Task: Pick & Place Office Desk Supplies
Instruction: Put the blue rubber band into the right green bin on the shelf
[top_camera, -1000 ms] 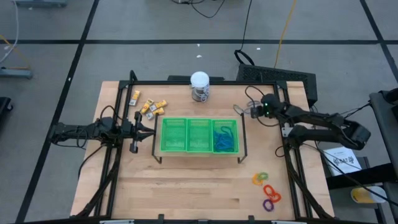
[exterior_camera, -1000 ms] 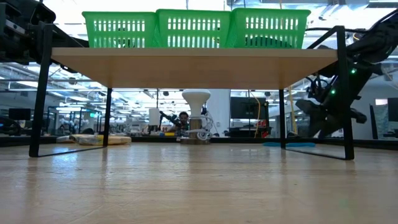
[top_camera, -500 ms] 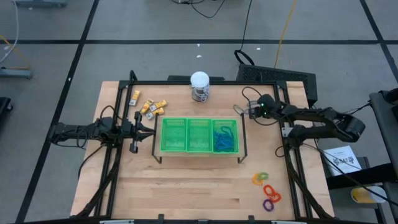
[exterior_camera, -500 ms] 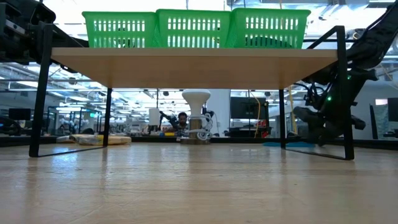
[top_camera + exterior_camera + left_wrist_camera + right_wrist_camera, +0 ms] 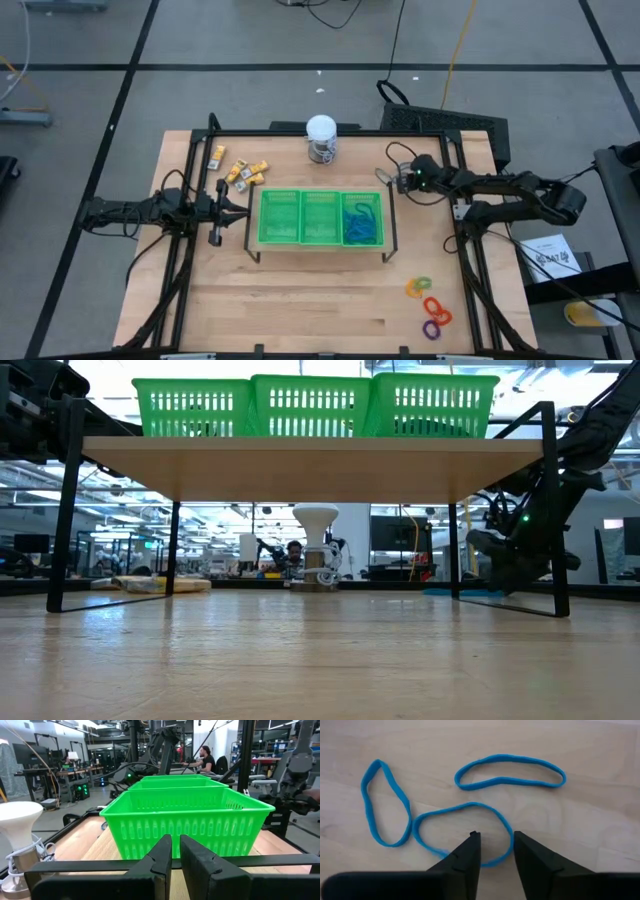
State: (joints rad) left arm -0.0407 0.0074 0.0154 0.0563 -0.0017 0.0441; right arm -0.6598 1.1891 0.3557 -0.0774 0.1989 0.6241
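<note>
Right end effector (image 5: 494, 851) lower, astride crosswise blue loop (image 5: 462, 834).

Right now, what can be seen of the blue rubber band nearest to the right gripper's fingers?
The nearest blue rubber band is a thin, bright blue loop, apparently rubber, lying flat on the pale wooden table in a lopsided oval. The right gripper straddles its near edge, jaws part-way closed, not yet pinching it. Two other blue bands lie beside it; one nearly touches it.
</note>
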